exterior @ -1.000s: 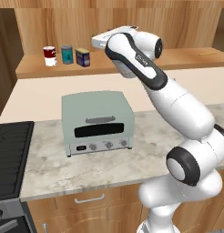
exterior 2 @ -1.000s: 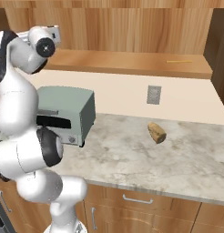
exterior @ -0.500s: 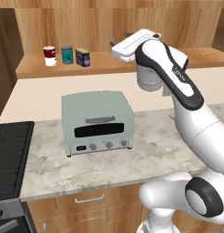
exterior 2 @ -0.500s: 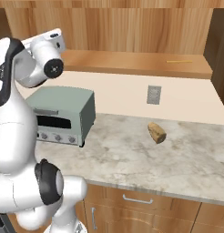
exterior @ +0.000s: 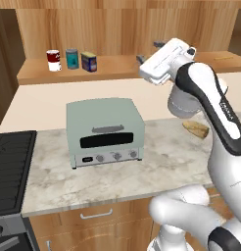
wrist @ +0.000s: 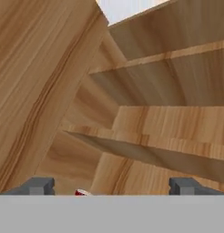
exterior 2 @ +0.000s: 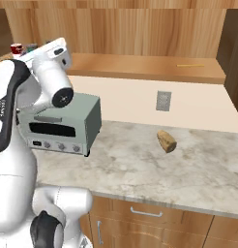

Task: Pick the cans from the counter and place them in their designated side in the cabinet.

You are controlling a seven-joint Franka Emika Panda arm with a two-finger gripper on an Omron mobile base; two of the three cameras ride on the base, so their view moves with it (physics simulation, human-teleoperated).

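The landmark is the mint-green toaster oven [exterior: 105, 131], which stands on the marbled worktop [exterior: 156, 169].

The wooden cabinet [exterior: 117, 67] shelf runs behind and above the oven. At its left end, above and left of the oven, three cans stand upright in a row: the red-and-white can [exterior: 53, 60], the teal can [exterior: 71, 58] just right of it, then the dark blue can [exterior: 89, 62] with its yellow label. All three rest on the shelf, close together.

Above and right of the oven, the gripper [exterior: 148, 52] is raised in front of the shelf, well apart from the cans. The hand view shows the jaws spread wide with nothing between them, facing wood panelling.

Right of the oven, a small brown bread-like piece [exterior 2: 166, 141] lies on the worktop, just left of the arm in the left base view.
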